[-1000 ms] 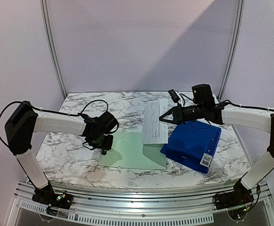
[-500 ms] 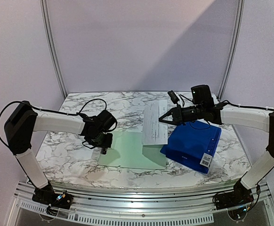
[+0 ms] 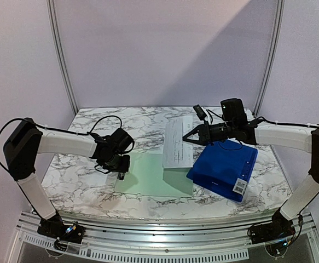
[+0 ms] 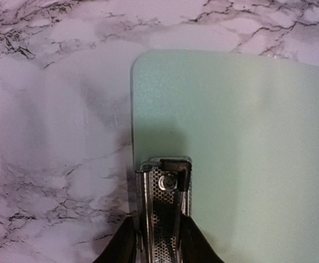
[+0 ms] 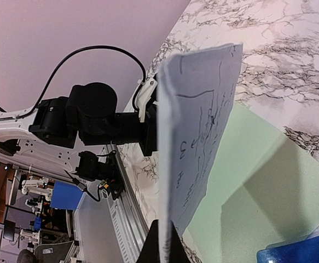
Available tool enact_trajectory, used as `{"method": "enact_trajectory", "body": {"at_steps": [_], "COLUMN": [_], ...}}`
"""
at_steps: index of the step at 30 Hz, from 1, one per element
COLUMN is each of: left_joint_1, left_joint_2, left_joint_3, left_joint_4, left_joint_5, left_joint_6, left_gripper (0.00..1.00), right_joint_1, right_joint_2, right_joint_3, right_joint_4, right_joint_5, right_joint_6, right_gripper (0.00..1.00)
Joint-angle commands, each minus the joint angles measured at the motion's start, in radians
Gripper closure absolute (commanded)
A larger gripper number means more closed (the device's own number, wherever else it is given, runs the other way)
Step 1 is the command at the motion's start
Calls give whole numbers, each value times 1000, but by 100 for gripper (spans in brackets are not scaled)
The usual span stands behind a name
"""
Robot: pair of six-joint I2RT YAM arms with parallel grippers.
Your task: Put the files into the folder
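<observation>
Your right gripper (image 3: 185, 138) is clamped on the printed slip (image 3: 175, 145), held off the table (image 3: 74, 178).
Left gripper (image 3: 120, 175) sits at the left edge of the large sheet (image 3: 156, 178); can't tell if it's gripping. The folder (image 3: 225, 164) lies beside it.

Bare table (image 4: 55, 137) lies open left of my left fingers (image 4: 159, 219); the printed slip (image 5: 195, 142) is held between my right fingertips (image 5: 158, 246).

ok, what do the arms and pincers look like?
Left arm and right arm: white tubular links, black joints and wrist housings, thin black cables looping at the wrists. Left pincer has black fingers, with a perforated metal object between them; right pincer is black, wedge-shaped.
</observation>
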Motion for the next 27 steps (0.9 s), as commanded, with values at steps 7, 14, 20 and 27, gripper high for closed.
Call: {"method": "enact_trajectory", "body": {"at_steps": [7,14,20,27], "left_joint_1": [16,17,17,17], "left_joint_2": [27,29,24,28], "left_joint_3": [-60,-69,-69,-70], "left_joint_4": [-23,-4,-3,7], "left_joint_5": [80,97,97,105], "left_joint_6": [11,9,0,-1], "left_gripper": [78,98,100,100], "right_joint_1": [8,14,65,127], "right_joint_2": [12,16,46,114], "right_joint_3": [7,-20,-7,-11], "right_joint_4": [23,66,140,382], "right_joint_5": [-7,-10,-22,-64], "right_joint_6": [7,32,86,217], "right_gripper": [100,100,100,100]}}
